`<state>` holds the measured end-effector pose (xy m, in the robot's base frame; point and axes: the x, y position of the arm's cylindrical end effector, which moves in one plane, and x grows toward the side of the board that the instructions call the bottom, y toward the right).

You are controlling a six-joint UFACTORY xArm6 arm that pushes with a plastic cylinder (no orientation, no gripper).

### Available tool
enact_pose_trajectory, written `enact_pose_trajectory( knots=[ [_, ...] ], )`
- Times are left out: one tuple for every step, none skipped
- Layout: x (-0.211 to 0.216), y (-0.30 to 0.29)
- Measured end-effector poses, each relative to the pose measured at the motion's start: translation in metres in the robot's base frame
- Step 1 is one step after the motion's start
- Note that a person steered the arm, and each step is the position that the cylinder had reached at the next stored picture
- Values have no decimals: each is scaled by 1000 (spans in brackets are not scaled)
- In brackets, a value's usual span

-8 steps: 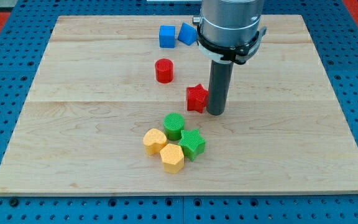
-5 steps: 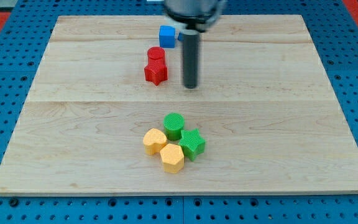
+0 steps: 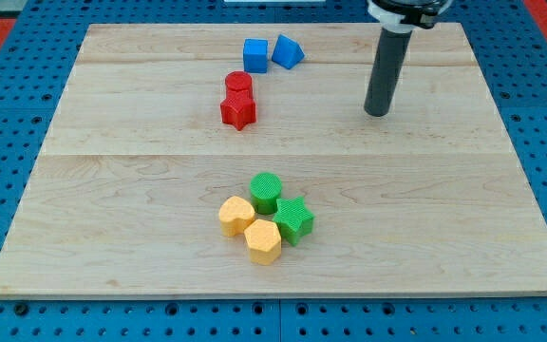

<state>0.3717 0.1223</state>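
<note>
While my tip (image 3: 377, 112) rests on the pale, grained wooden bench (image 3: 112, 190) touching nothing, well right of the ribbed red plastic star (image 3: 238, 111) and red cylinder (image 3: 238, 84) pressed together, the blue cube (image 3: 254, 54) and blue wedge (image 3: 287, 51) lie nearest, up-left. No fingers exist on this smooth dark rod.

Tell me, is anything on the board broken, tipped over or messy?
Nothing stands out. The red cylinder and red star touch, two blue blocks sit near the view's top, and green and yellow blocks cluster lower down. My tip stands apart, touching none.
</note>
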Motion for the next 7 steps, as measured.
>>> enact_pose_trajectory(
  knots=[
    [7, -16],
    [13, -31],
    [15, -29],
    [36, -13],
    [86, 16],
    [137, 58],
    [166, 75]
  ],
)
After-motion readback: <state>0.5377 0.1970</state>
